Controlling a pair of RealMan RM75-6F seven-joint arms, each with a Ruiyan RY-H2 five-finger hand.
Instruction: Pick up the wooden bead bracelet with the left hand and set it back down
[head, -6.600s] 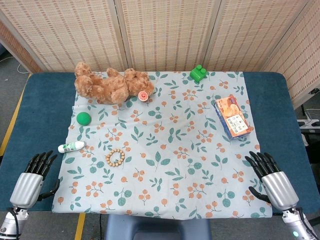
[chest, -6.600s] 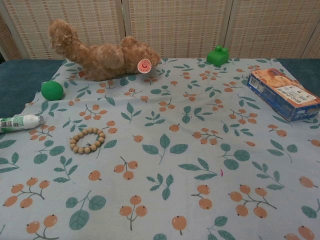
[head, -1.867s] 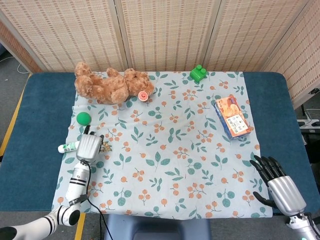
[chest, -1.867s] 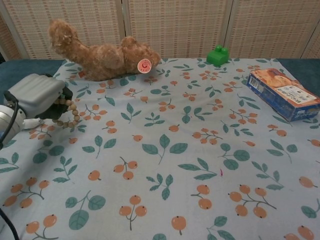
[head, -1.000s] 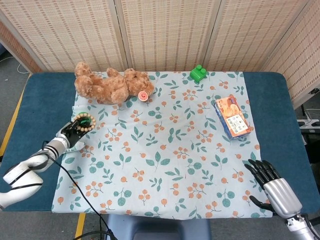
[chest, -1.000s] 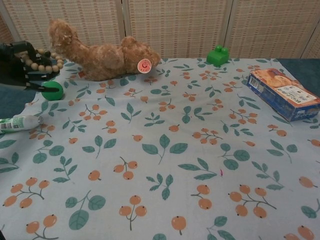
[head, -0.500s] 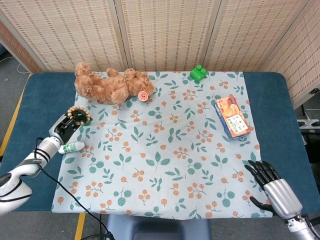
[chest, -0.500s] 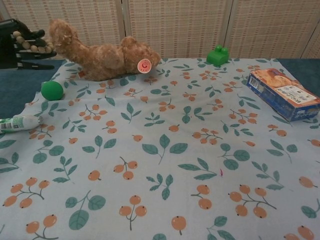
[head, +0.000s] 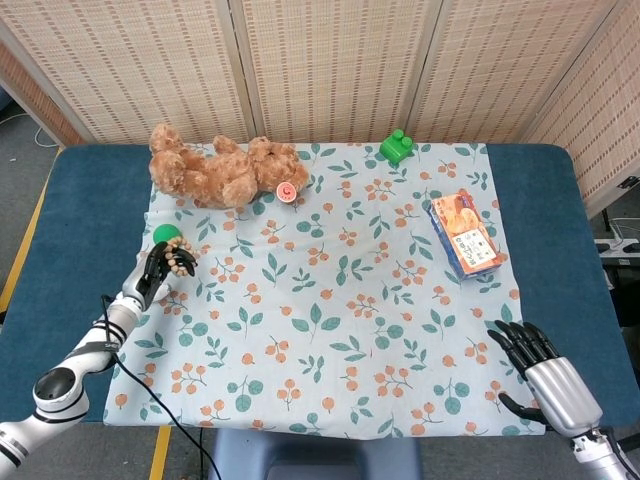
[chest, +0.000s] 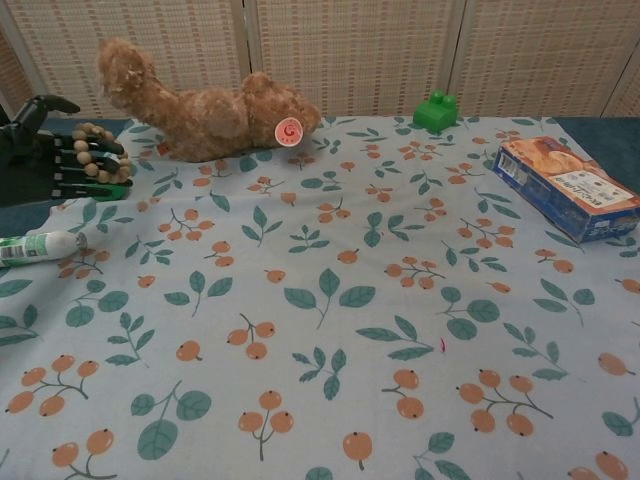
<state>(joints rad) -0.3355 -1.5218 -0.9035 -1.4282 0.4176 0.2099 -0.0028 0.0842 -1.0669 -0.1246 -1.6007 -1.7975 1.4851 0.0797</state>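
The wooden bead bracelet hangs looped over the dark fingers of my left hand, lifted above the left edge of the floral cloth. The hand holds it just in front of the green ball, which the chest view hides behind the hand. My right hand rests at the front right corner of the cloth, fingers spread and holding nothing; the chest view does not show it.
A white tube lies on the cloth below my left hand. A brown teddy bear lies at the back left, a green block at the back middle, and a blue snack box on the right.
My left hand, still holding the bracelet, has come down and slightly right, from beside the bear toward the cloth near the white tube. The right hand has not moved.
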